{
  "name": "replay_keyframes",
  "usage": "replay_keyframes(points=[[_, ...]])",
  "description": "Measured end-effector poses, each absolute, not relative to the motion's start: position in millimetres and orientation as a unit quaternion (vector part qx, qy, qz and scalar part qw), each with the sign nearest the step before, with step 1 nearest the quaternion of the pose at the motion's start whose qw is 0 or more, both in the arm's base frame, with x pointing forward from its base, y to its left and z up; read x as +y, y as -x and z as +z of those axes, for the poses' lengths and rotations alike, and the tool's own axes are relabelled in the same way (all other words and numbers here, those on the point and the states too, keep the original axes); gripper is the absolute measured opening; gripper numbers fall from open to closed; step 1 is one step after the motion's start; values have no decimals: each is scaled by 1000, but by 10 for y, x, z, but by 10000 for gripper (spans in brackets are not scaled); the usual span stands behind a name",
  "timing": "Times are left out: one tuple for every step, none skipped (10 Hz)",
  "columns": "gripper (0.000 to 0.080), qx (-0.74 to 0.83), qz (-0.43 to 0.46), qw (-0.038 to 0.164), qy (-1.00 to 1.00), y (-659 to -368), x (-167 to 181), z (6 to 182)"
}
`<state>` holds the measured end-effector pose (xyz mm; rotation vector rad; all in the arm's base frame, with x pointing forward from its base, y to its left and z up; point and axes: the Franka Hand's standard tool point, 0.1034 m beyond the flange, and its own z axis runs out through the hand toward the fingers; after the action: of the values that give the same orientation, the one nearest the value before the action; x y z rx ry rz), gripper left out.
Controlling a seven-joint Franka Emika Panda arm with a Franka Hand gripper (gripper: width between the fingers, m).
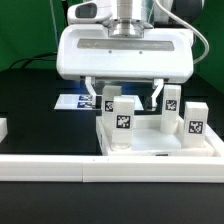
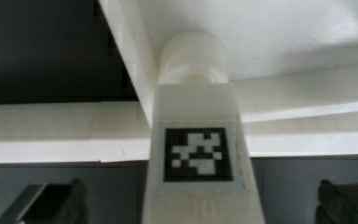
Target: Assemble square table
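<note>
Black worktop point(image 1: 30, 85), white square table point(image 1: 160, 148) with leg blocks point(image 1: 122, 118) standing up, end effector point(image 1: 125, 97) above — fingers apart, holding nothing.

Bright, even light — wrist view perhaps soft-focused

We see the slab point(image 1: 160, 148) on the counter point(image 1: 30, 90), behind the wall point(image 1: 60, 168), four legs point(image 1: 122, 120) standing on it, marker board point(image 1: 80, 101) behind, tool point(image 1: 125, 93) above the nearest leg, another block point(image 1: 2, 128) at the exterior view's left.
</note>
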<state>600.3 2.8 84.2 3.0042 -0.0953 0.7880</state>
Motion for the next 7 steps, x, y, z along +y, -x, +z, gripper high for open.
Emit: replay_keyframes(points=[[649, -31, 252, 17, -967, -6000, 27, 838], [649, -34, 223, 7, -974, -5986, 27, 816], [649, -36, 192, -5, -981, -6027, 39, 858], [649, -39, 183, -10, -982, -6095, 14, 897], [649, -40, 145, -22, -988, -6110, 53, 892], [649, -40, 107, -36, -993, -6137, 91, 917], [649, -43, 65, -45, -996, -6134, 124, 914]])
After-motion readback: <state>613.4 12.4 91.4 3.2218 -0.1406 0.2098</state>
